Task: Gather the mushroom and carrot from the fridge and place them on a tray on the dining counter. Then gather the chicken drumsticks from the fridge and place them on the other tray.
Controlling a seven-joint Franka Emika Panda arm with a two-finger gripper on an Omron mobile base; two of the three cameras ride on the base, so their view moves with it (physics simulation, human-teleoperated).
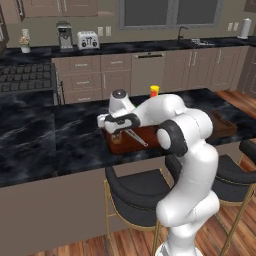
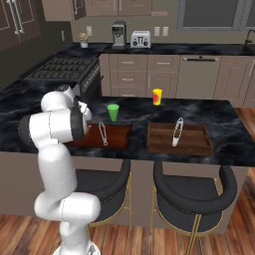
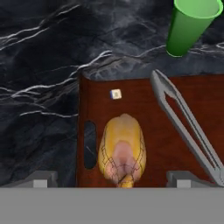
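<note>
A white robot arm reaches over the dining counter [image 2: 219,117], a long black marble top with white veins, with black round stools [image 2: 191,191] tucked along its near side. The gripper [image 3: 114,177] hangs just above the left end of a reddish-brown wooden tray [image 3: 148,96]. Its jaws stand wide apart and hold nothing; in the hand view the two finger tips [image 3: 41,178] rise at either side of a golden-brown drumstick [image 3: 121,151]. The drumstick lies on the tray beside the slot handle at that end, its rounded end toward the tray's far edge. A tiny pale cube [image 3: 116,93] sits on the tray a little beyond the drumstick. Grey metal tongs [image 3: 186,124] lie on the same tray, to the drumstick's right in the hand view. A green cup [image 3: 190,25] stands on the counter just past the tray's far edge. In the right base view a second, darker wooden tray [image 2: 199,144] rests further right along the counter, well apart from the first, with its own tongs [image 2: 177,132] lying on it. A yellow cup with a red band [image 2: 157,96] stands on the counter behind the gap between the trays. Against the left wall is a stove, and against the back wall are taupe drawers, a toaster [image 2: 140,39] and a coffee machine [image 2: 118,34].
</note>
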